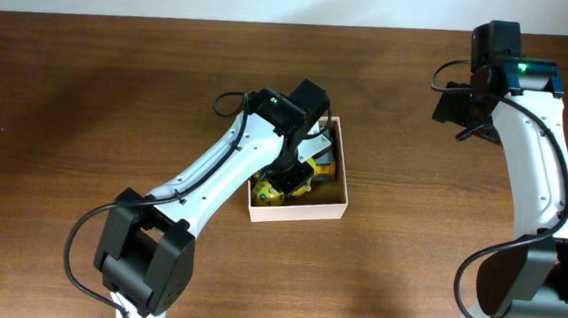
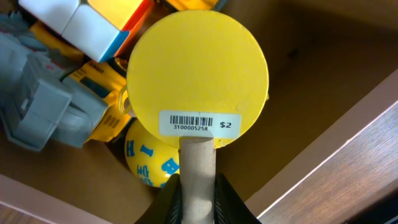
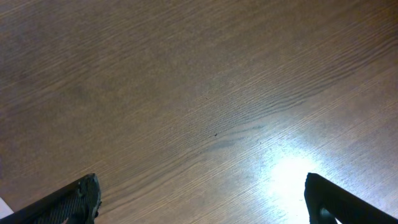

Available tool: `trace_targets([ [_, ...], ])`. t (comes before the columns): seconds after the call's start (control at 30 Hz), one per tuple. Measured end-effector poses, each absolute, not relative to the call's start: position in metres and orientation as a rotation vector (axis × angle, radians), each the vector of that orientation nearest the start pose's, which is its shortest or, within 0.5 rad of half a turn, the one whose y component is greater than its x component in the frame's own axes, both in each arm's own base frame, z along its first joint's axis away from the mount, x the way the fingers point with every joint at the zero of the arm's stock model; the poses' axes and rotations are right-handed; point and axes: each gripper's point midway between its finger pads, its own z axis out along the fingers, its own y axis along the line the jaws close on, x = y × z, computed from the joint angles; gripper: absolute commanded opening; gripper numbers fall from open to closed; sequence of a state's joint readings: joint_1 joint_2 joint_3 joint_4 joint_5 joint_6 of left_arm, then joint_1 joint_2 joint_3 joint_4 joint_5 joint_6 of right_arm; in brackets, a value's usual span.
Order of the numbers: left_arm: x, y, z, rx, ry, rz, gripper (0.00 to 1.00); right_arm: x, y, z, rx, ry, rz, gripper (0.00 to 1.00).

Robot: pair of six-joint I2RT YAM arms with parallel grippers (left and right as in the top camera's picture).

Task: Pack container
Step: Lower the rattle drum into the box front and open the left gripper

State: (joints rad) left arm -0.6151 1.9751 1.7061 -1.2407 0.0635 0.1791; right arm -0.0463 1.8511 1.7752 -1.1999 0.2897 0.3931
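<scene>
left gripper (image 2: 198, 198) clamping paddle (image 2: 198, 68), container (image 2: 311, 81) floor bare beside wall

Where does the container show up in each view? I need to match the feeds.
Overhead: container at the centre of the frame.
Left wrist: its tan floor fills the right side, behind the yellow paddle.
Right wrist: not in it.
Shared landmark: the brown table, seen in all three views.

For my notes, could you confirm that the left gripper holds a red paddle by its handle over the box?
Not quite: the paddle is yellow, not red, as the left wrist view shows. The left gripper does hold its handle over the box.
</scene>
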Motion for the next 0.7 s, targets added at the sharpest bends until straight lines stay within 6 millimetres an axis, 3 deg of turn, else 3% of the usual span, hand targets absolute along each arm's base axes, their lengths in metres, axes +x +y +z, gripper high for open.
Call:
trace_targets([
  [0.1, 0.3131, -0.2357, 0.1040, 1.200, 2.849, -0.125, 0.12, 0.4086, -0.0681, 0.1800, 0.666, 2.704, -0.329, 0.99],
  [0.3, 0.3126, -0.2369, 0.1041, 1.206, 2.846, -0.137, 0.30, 0.4085, -0.0681, 0.1800, 0.666, 2.705, -0.329, 0.99],
  [0.7, 0.3116, -0.2401, 0.1044, 1.206, 2.844, -0.166, 0.31, 0.4086, -0.0681, 0.1800, 0.666, 2.704, -0.329, 0.99],
])
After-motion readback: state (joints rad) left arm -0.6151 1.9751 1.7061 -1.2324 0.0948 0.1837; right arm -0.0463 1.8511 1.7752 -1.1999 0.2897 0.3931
